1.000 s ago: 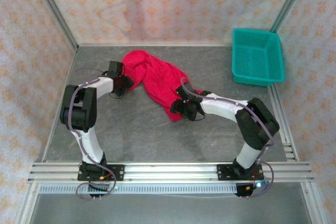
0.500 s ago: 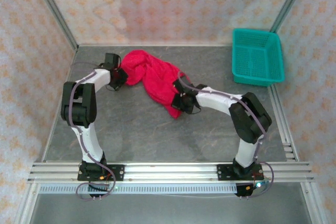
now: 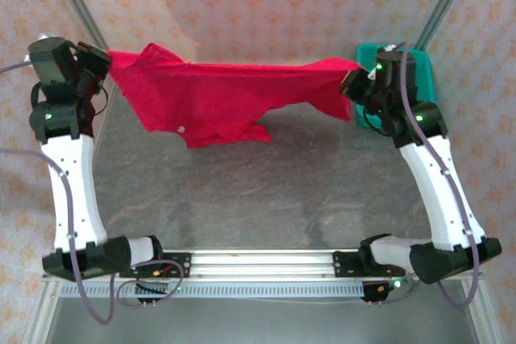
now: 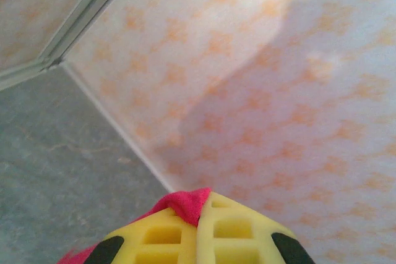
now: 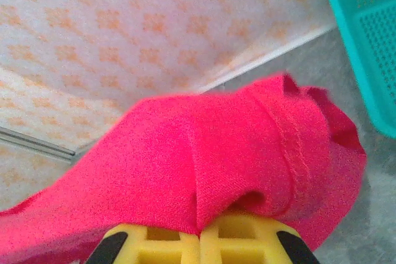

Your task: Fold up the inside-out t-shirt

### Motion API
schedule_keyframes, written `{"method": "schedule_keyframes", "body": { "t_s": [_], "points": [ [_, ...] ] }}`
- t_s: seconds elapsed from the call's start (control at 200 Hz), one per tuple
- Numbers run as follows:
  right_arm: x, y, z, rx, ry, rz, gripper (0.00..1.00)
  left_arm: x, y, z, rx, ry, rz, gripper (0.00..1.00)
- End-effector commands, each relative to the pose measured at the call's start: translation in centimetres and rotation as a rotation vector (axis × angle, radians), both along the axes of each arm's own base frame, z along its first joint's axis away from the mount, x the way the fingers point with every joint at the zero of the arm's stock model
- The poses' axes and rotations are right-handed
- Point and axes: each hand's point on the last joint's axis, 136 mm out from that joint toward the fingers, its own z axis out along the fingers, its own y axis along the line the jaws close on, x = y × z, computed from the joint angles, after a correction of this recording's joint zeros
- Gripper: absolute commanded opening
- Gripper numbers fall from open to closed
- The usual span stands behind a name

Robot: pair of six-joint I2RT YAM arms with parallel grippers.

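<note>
table: grey, stone-look surface point(image 3: 266, 191), nothing fancy
far right corner: teal mesh basket point(image 3: 422, 68) sitting on it
near edge: metal rail point(image 3: 266, 262) running across

Both arms raised and spread wide.
Left claw point(image 3: 103, 57) and right claw point(image 3: 350, 83) face inward, each clamped closed on the shirt point(image 3: 218, 98).

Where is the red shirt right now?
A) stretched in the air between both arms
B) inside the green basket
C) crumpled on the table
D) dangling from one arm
A: the t-shirt hangs spread above the table, one end pinched in the left gripper, the other in the right gripper.
</note>
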Motion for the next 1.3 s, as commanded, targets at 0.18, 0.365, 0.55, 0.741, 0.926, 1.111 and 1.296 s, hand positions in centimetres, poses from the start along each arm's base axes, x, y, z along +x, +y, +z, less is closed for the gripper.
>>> {"method": "schedule_keyframes", "body": {
  "t_s": [0.18,0.365,0.55,0.741,0.926,1.111,1.296],
  "points": [
    [-3.5,-1.0,6.6,-0.041,-0.163,0.044,0.00,-5.7,-1.0,8.4,0.055,-0.157,0.017,0.00],
    [-8.0,0.7,12.9,0.107,-0.379,0.182,0.00,-10.5,-3.1,15.1,0.105,-0.338,-0.011,0.00],
    [-10.0,0.0,14.1,0.122,-0.408,0.168,0.00,-14.1,-3.2,18.5,0.178,-0.431,0.050,0.00],
    [-5.6,0.8,9.2,0.114,-0.298,0.143,0.00,-6.8,-1.9,14.0,0.128,-0.286,-0.018,0.00],
    [3.4,3.5,0.2,0.127,-0.100,0.132,0.00,6.9,-1.8,0.9,0.093,0.034,-0.127,0.00],
    [11.3,0.4,-7.9,-0.015,0.056,-0.127,0.28,20.7,-5.6,-13.4,0.113,0.364,-0.275,0.00],
    [14.3,-1.8,-14.7,-0.185,0.304,-0.242,0.89,24.4,-7.9,-18.6,0.180,0.503,-0.298,1.00]
  ]
}}
